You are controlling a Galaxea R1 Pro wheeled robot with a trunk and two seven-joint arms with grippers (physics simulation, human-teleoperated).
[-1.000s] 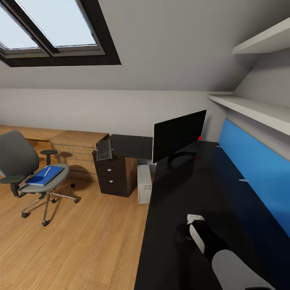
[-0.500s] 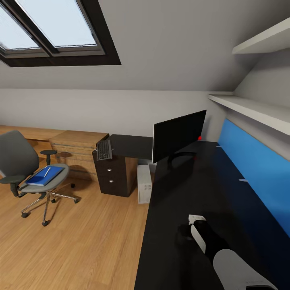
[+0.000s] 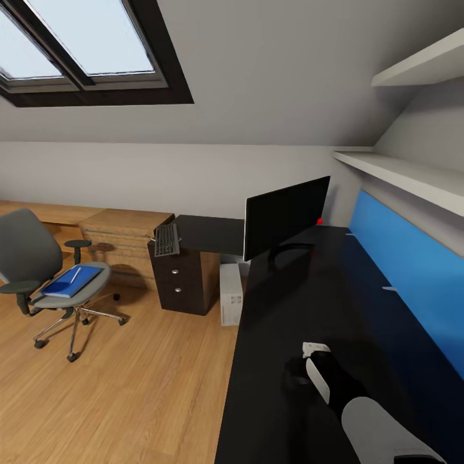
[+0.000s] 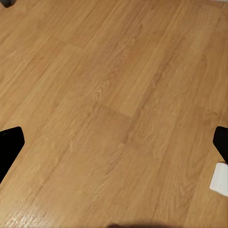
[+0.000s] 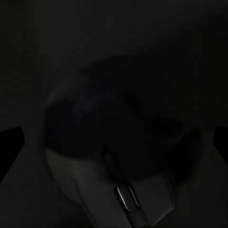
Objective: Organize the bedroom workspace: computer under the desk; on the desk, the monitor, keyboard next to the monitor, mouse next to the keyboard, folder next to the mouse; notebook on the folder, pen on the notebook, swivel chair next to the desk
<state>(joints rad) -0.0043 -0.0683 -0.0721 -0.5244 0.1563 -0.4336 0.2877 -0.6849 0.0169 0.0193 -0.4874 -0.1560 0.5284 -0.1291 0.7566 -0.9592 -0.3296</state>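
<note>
The mouse (image 5: 111, 161) lies on the black desk (image 3: 361, 303) just under the right gripper (image 3: 303, 368) — its fingers spread wide, holding nothing. The monitor (image 3: 285, 216) stands farther along. The left gripper (image 4: 114, 152) hangs open over the wood floor (image 3: 129, 386).

Bright-blue folder (image 3: 69, 282) on the grey swivel chair (image 3: 29, 258); black desk (image 3: 290, 322), black monitor (image 3: 285, 216), light-wood floor (image 4: 114, 95).

Glossy black desk (image 3: 290, 309), wood-grain floor (image 3: 129, 386)
</note>
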